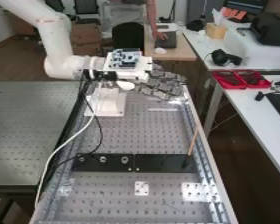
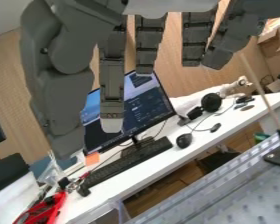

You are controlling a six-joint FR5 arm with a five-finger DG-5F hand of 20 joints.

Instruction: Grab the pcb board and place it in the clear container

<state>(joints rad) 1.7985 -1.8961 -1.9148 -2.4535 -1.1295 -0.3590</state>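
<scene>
Hand, one: above perforated bench, fingers extended, wide, toward side desk. Clear container, one: partly seen; direction and long axis unclear.

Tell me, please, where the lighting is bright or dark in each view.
High view: the white arm looks brightly lit, the floor beside the bench dark. Wrist view: the monitor glows, the white desk looks bright, the space beneath it shadowed.
</scene>
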